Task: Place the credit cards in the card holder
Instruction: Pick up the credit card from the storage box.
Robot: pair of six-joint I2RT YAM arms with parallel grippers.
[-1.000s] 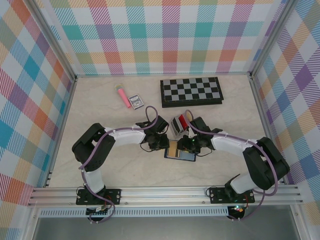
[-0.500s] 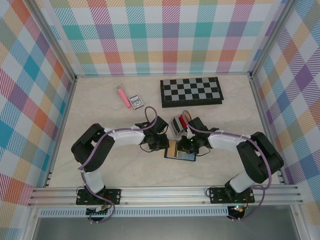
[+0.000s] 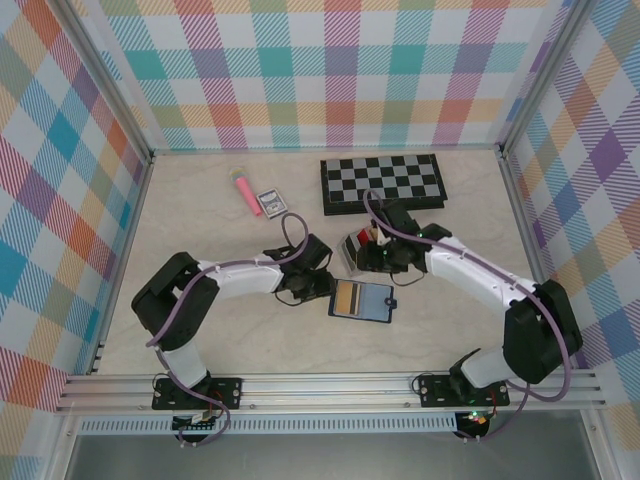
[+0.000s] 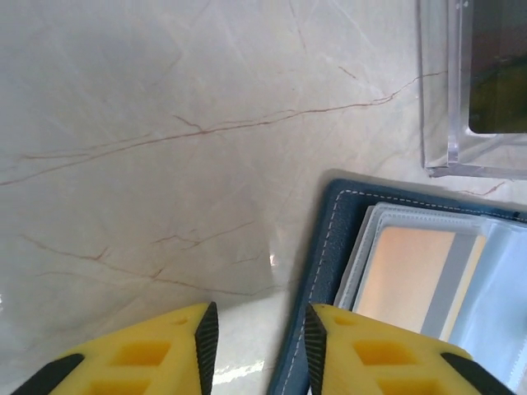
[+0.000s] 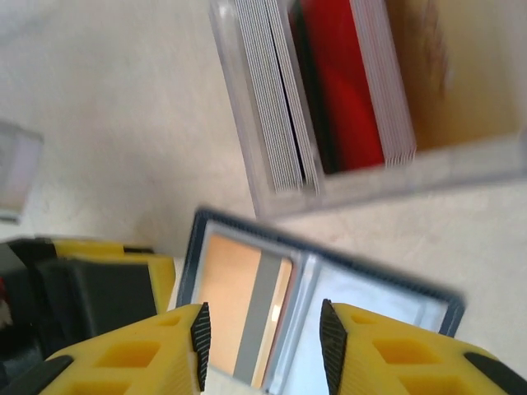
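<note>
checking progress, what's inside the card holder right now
One yellow-orange card with a grey stripe sits tucked in the open card holder. The neighbouring pocket looks empty; anything beneath the card is covered.

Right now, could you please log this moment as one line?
card holder: open, orange card inside | left gripper: open | right gripper: open

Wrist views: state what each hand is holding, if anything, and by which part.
Nothing is held. The left hand and the right hand both show an empty gap between their fingers, near the navy blue folding wallet.
</note>
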